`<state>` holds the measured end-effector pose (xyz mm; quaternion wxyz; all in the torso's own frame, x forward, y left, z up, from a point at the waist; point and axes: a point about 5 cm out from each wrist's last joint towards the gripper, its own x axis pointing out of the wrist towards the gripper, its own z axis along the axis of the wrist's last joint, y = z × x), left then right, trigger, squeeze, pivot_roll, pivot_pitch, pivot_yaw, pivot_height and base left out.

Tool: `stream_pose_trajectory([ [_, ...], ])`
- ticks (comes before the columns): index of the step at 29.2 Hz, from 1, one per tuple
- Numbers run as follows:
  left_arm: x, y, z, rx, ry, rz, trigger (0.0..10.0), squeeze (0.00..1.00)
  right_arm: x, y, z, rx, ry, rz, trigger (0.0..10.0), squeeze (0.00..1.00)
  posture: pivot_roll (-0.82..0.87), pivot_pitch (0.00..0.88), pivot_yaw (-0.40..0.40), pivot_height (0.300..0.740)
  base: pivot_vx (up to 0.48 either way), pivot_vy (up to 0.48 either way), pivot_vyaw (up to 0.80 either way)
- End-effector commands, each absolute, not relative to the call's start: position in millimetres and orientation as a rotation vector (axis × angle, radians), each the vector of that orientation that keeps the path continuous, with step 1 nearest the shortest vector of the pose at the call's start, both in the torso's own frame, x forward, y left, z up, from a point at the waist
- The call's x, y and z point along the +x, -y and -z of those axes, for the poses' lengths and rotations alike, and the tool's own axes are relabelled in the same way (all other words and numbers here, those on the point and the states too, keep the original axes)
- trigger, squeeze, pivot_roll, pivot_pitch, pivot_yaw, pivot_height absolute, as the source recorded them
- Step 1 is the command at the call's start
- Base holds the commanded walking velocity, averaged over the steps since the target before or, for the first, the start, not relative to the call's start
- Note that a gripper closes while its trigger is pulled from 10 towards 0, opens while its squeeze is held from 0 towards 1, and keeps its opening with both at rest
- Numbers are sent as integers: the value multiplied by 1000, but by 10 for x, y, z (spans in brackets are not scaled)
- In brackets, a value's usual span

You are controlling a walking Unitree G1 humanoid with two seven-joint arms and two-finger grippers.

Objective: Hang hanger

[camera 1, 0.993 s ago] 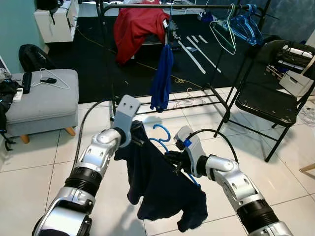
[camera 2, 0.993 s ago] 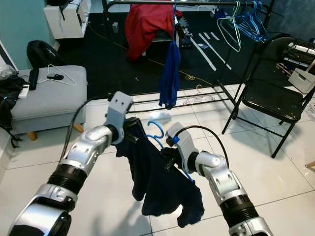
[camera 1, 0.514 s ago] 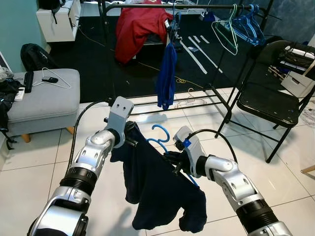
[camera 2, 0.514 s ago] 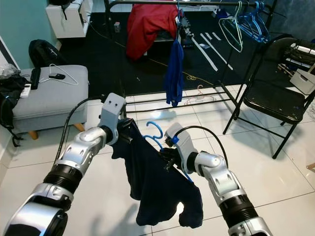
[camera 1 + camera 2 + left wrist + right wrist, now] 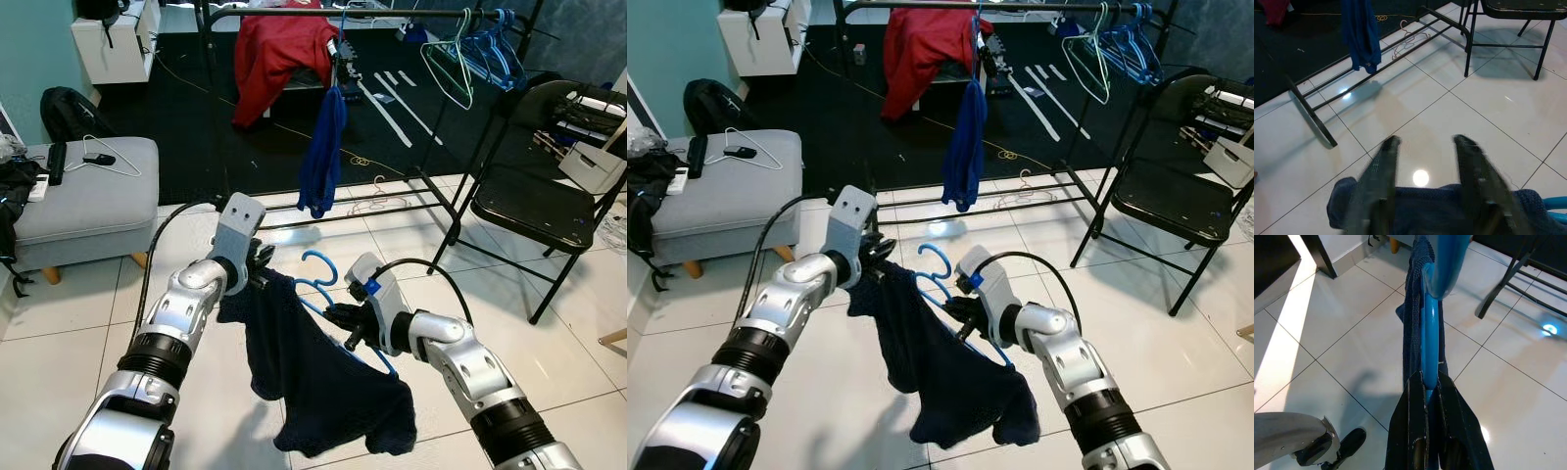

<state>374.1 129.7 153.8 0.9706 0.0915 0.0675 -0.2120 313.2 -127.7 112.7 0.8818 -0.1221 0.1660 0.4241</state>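
Pincers first: we see our right pincer (image 5: 1425, 396) clenched on the blue plastic hanger (image 5: 318, 274), its two black fingers (image 5: 1409, 431) pinching the hanger's bar from either side, as the right wrist view shows. Our left pincer (image 5: 1425, 147) is spread apart, its fingers (image 5: 1382, 171) lying over the upper edge of the dark navy garment (image 5: 313, 362) without gripping it.

We hold the hanger in the air above the white tiled floor (image 5: 59, 333), between our two arms, with its hook pointing up. The navy garment is draped on it and hangs down in loose folds, its lower end bunched below our right forearm.

Ahead of us stands a black clothes rack (image 5: 392, 13). Behind it lies a red garment; on its rail hang a blue garment (image 5: 321, 152) and, toward the right, several empty hangers in green and blue (image 5: 470, 54). A light wire hanger (image 5: 370, 199) lies on the floor beside the rack's base. A black folding chair (image 5: 534, 196) stands to the right of the rack, and a grey padded stool (image 5: 83, 201) with a white wire hanger (image 5: 98, 157) on its top stands to our left.
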Motion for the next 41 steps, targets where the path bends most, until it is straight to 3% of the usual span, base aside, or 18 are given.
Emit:
stream_pose_trajectory([
  [1,3756,-1352,-1570,213,-129,419,10000,584,3114,1265,-1127,-264,-347,-894,10000,0,-67,77,-42,740,0,0,0],
  [2,3746,-1353,-1579,224,-122,423,10000,0,3114,1264,-1127,-263,-347,-893,10000,0,-67,78,-41,740,0,0,0],
  [10,3604,-1306,-1614,201,-91,484,10000,0,3192,1347,-1135,-267,-330,-785,10000,0,-62,83,-37,740,0,0,0],
  [14,3412,-1395,-1486,211,-109,497,10000,0,3433,1626,-1281,-194,-235,-455,10000,0,-58,85,-37,740,0,0,0],
  [17,3272,-1451,-1424,215,-109,526,10000,0,3488,1753,-1343,-101,-199,-335,10000,0,-51,84,-40,740,0,0,0],
  [28,2956,-1271,-1296,181,-226,711,10000,0,3554,1783,-1388,24,-161,-218,10000,0,-44,86,-40,740,0,0,0],
  [32,2968,-1145,-1242,188,-226,704,10000,0,3578,1744,-1392,74,-169,-222,10000,0,-44,86,-40,740,0,0,0],
  [35,3034,-1092,-1237,186,-198,648,10000,0,3531,1607,-1346,67,-209,-352,10000,0,-54,81,-34,740,0,0,0],
  [38,3103,-1118,-1263,194,-169,575,10000,0,3437,1484,-1253,-40,-269,-506,10000,0,-54,81,-34,740,0,0,0],
  [39,3135,-1164,-1276,214,-160,531,10000,0,3368,1467,-1162,-201,-319,-590,10000,0,-55,81,-34,740,0,0,0],
  [40,3135,-1164,-1276,214,-160,531,10000,0,3368,1467,-1162,-201,-319,-590,10000,0,-55,81,-34,740,0,0,0],
  [41,3162,-1217,-1285,236,-156,495,10000,0,3306,1490,-1062,-355,-378,-645,10000,0,-55,81,-34,740,0,0,0],
])
